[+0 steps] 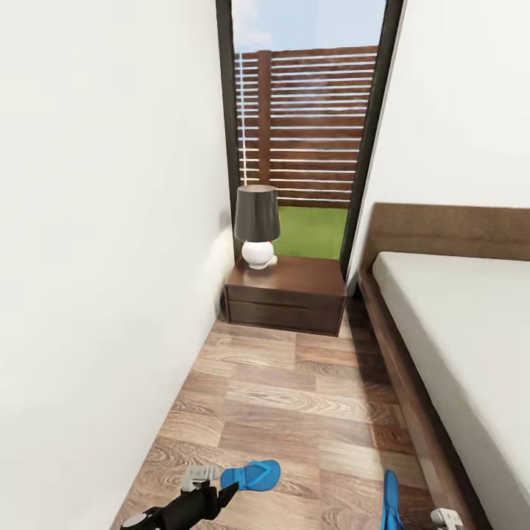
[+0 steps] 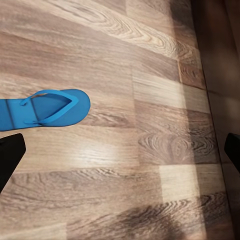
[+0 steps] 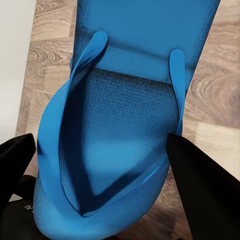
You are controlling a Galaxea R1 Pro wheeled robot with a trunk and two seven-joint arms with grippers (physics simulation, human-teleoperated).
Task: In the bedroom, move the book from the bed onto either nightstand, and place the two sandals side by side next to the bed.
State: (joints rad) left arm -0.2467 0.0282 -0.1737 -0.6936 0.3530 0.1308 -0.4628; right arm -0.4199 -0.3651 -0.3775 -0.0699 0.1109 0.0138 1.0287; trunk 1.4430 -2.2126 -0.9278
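Sandal step underway: right gripper (image 3: 107, 165) clamped on 1 sandal (image 3: 125, 125). Left gripper (image 2: 120, 150) jaws apart, empty, other sandal (image 2: 47, 107) just beside. Next: set the held sandal alongside it by bed (image 1: 456, 324).

Home bedroom: bed (image 1: 456, 331), nightstand (image 1: 285, 294) (lamp (image 1: 257, 225) on top).

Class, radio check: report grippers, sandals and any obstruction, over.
Right gripper shut on one sandal, held near the bed. Left gripper open, second sandal flat on floor beside it. No obstruction seen.
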